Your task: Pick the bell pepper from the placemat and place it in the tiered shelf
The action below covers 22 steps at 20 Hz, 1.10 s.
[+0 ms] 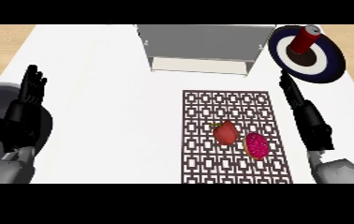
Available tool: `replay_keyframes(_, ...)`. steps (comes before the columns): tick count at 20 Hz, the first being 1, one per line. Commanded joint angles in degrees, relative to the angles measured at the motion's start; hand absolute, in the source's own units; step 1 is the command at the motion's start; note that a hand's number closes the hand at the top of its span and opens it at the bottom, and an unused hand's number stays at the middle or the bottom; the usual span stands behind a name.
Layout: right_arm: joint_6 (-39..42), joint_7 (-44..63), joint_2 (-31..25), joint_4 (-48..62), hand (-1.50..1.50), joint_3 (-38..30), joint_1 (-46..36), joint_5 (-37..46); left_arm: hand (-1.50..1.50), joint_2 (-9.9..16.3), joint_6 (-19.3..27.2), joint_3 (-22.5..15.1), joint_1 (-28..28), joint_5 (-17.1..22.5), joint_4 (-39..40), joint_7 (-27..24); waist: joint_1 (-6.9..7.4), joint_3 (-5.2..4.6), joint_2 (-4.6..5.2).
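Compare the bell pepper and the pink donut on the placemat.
The bell pepper is plain red with a small stem at its upper left; the donut is pink-frosted with a tan edge. The bell pepper lies nearer the placemat's middle, the donut right of it and slightly lower. Both rest on the placemat, side by side, untouched by either robot hand.

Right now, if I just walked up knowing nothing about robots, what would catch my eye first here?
Probably the dark patterned placemat on the white counter, with a red bell pepper and a pink-frosted donut side by side on it. Next, the red can standing on a navy and white plate at the far right, beside the grey tiered shelf.
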Motion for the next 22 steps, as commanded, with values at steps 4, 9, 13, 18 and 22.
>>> replay_keyframes(4,10.82,1.29,0.07,-1.71,-1.50,1.22,-11.94,-2.76,0.00,-2.49,-3.57,-7.89,-4.23,-3.73,-1.88,4.12,-1.09,-0.42,1.73)
replay_keyframes(9,2.85,-0.03,-7.30,0.69,1.50,-1.72,-11.52,7.79,0.00,-3.27,-5.41,-10.11,-2.74,-2.95,-2.23,5.21,-4.25,-1.74,1.27)
replay_keyframes(13,-12.99,-10.21,7.03,8.30,-1.50,-4.26,-9.35,10.07,0.00,-6.44,-5.97,-13.61,-5.89,-4.07,-2.03,8.25,-1.39,-0.29,2.00)
replay_keyframes(18,-4.09,-26.99,11.53,13.12,-1.50,-11.41,-8.52,-1.55,0.00,-8.60,-6.72,-14.47,-6.11,-6.29,0.25,7.44,-1.03,-0.35,1.65)
replay_keyframes(22,10.97,-26.36,2.92,11.00,-1.50,-9.04,-4.92,-2.48,0.00,-8.15,-8.36,-12.45,-6.63,-5.25,0.11,9.38,-1.29,-0.42,1.46)
